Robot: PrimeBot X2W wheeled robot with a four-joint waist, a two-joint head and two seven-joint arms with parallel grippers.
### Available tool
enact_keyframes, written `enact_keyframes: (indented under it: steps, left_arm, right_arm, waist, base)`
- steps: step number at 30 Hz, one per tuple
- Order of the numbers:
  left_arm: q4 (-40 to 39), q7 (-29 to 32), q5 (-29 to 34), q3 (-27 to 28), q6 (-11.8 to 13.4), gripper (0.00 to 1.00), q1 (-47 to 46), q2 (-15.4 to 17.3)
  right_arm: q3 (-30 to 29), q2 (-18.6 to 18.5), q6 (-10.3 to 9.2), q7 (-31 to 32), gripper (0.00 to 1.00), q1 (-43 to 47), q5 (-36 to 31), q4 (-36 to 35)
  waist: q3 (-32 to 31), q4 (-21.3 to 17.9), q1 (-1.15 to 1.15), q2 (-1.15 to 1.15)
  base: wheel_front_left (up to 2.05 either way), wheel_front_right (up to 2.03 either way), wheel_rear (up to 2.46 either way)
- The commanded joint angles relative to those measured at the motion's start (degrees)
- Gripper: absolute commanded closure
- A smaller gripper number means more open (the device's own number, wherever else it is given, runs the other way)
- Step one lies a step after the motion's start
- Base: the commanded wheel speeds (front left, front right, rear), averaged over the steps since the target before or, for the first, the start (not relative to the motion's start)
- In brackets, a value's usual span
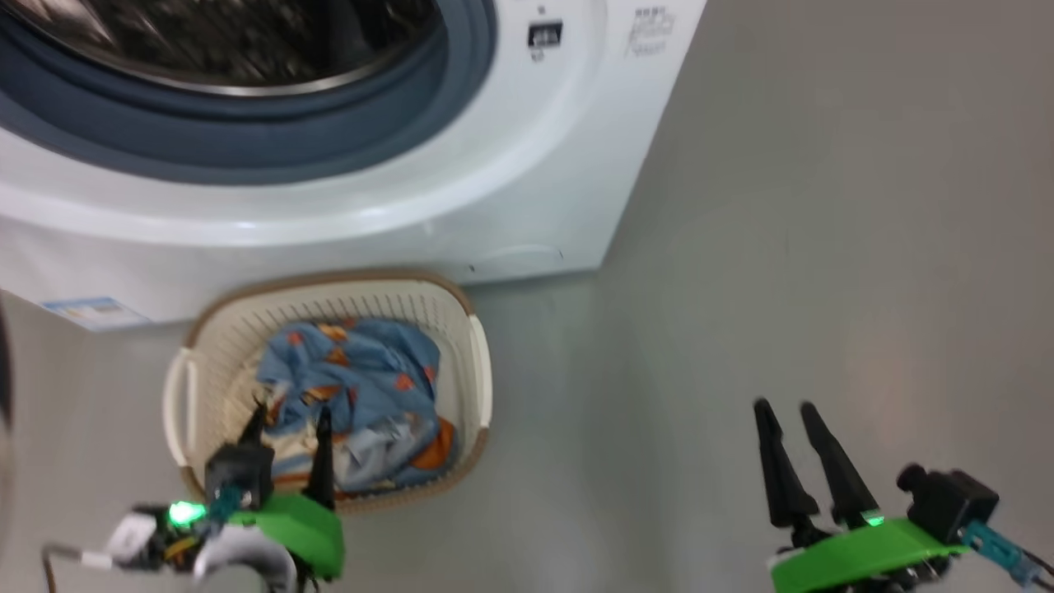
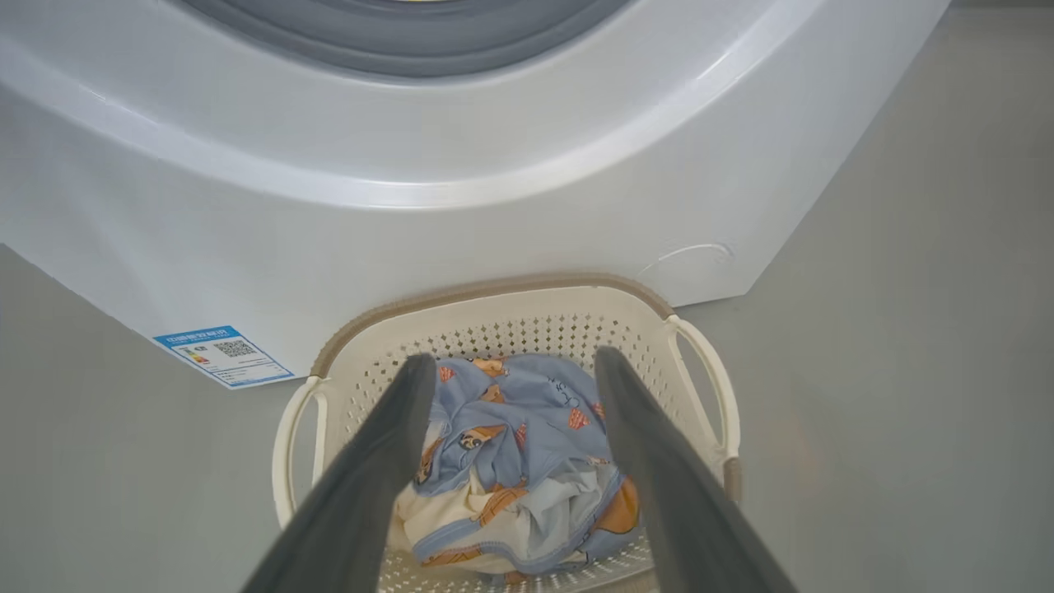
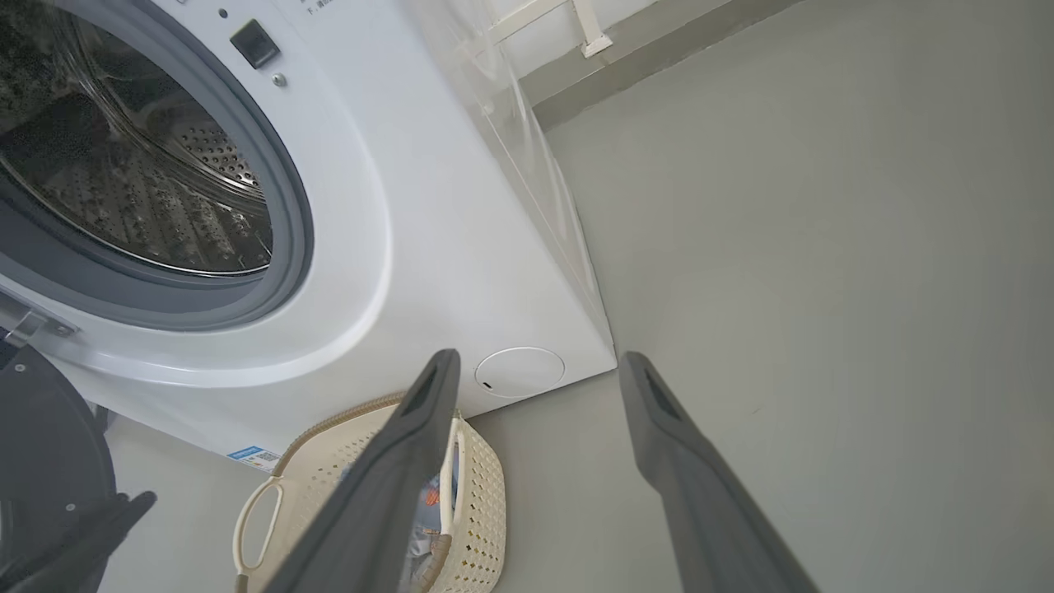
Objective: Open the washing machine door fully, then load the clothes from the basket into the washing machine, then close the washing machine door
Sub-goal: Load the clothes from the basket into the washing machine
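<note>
The left gripper (image 1: 290, 412), 2 fingers apart, hovers over the clothes (image 1: 370, 375) in the basket (image 1: 387, 301), just in front of the washing machine (image 1: 527, 189). The right gripper (image 1: 785, 408), also spread, hangs over floor (image 1: 823, 247) well to the right. The washing machine door (image 3: 45, 461) stands open at left.

A smooth grey floor (image 1: 823, 247) carries 2 things. The white washing machine (image 1: 510, 181) stands on it, and the cream basket (image 1: 370, 305) with a brown rim sits on the floor just in front of the machine's lower front panel, below the drum opening.
</note>
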Motion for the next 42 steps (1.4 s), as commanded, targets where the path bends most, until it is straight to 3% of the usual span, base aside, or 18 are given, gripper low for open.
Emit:
enact_keyframes:
  steps: [1, 5, 10, 20, 34, 42]
  left_arm:
    - [2.83, -0.31, 1.43, 0.93, -0.61, 0.00, -4.10, 2.52]
    - [8.95, -0.13, 1.16, 1.37, -0.79, 0.00, -9.01, 3.28]
    - [18.97, 2.54, -1.89, 2.80, -3.83, 0.00, -16.38, 3.93]
    - [33.20, 3.74, -5.42, 5.41, -4.43, 0.00, -27.90, 5.67]
    - [40.77, 4.25, -9.05, 7.01, -6.36, 0.00, -38.06, 6.39]
    - [42.77, 6.81, -8.47, 5.72, -5.07, 0.00, -42.36, 7.55]
  right_arm:
    - [2.86, -0.24, 0.57, -0.69, 0.00, -2.28, 2.85, -1.86]
    - [2.73, -0.76, 0.57, -0.69, 0.00, -3.74, 5.33, -2.36]
    - [4.12, -2.69, 0.57, -0.69, 0.00, -6.12, 6.10, -1.89]
    - [3.23, -4.61, 0.57, -0.69, 0.00, -9.06, 7.41, -2.12]
    - [0.93, -4.23, 0.57, -0.69, 0.00, -9.68, 5.58, -3.65]
    - [0.32, -4.38, 0.57, -0.69, 0.00, -10.02, 5.33, -5.19]
  waist:
    - [9.28, -4.05, 0.00, 0.00]
    - [12.76, -4.96, 0.00, 0.00]
    - [17.61, -6.14, 0.00, 0.00]
    - [24.92, -7.44, 0.00, 0.00]
    - [31.20, -8.75, 0.00, 0.00]
    - [34.33, -9.22, 0.00, 0.00]
  base:
    - [0.00, 0.00, 0.00]
    - [0.00, 0.00, 0.00]
    - [0.00, 0.00, 0.00]
    - [0.00, 0.00, 0.00]
    - [0.00, 0.00, 0.00]
    - [0.00, 0.00, 0.00]
